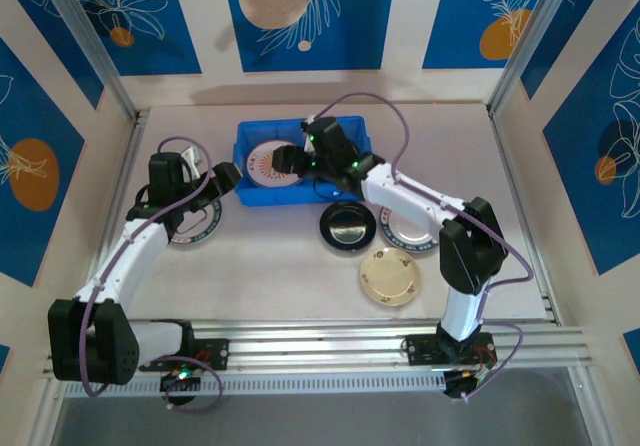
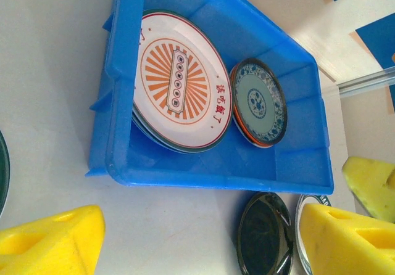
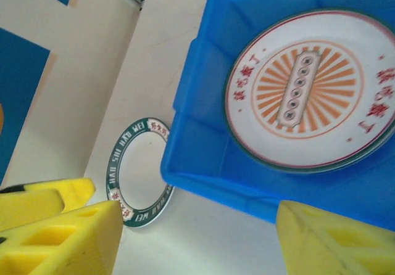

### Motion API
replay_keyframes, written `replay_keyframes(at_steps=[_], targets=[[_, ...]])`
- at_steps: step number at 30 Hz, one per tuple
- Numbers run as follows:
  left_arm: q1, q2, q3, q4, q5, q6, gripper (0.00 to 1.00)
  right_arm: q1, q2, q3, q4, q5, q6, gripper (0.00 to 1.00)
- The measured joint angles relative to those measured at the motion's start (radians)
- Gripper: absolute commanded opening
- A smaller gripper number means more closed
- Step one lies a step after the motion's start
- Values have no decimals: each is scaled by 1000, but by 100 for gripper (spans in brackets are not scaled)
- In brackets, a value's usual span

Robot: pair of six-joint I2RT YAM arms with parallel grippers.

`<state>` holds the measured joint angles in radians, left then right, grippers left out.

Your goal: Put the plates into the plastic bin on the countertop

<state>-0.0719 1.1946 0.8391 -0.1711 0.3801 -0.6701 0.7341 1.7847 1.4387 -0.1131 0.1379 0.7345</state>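
Jaws apart and empty, the left gripper (image 1: 230, 177) and right gripper (image 1: 288, 162) hover at the blue plastic bin (image 1: 255, 195) holding stacked plates (image 2: 179, 84); the green-rimmed plate (image 3: 141, 171) on the countertop (image 1: 280, 266) lies nearest the left gripper.

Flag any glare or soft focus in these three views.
Top external: evenly lit, with a bright reflection on the black plate. Left wrist: blue bin crisp, left gripper's fingers soft at the frame edge. Right wrist: orange-sunburst plate sharp, right gripper's fingers blurred.
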Motion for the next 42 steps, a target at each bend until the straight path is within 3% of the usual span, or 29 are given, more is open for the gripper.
replay_keyframes(at_steps=[3,8,18,29,36,42], targets=[[1,-39,-13,-12,0,0,82,69,-25,-103,151,50,0,75],[7,-145,-31,-53,-12,5,82,138,-26,-169,258,73,112,75],[105,-325,-37,-183,-26,10,83,204,4,-214,262,91,393,68],[162,-342,-53,-211,41,-10,83,320,272,-118,230,49,651,59],[175,-327,-70,-224,52,-1,83,324,365,-5,224,29,686,56],[282,-307,-108,-280,18,-16,80,304,326,19,162,-1,576,58]])
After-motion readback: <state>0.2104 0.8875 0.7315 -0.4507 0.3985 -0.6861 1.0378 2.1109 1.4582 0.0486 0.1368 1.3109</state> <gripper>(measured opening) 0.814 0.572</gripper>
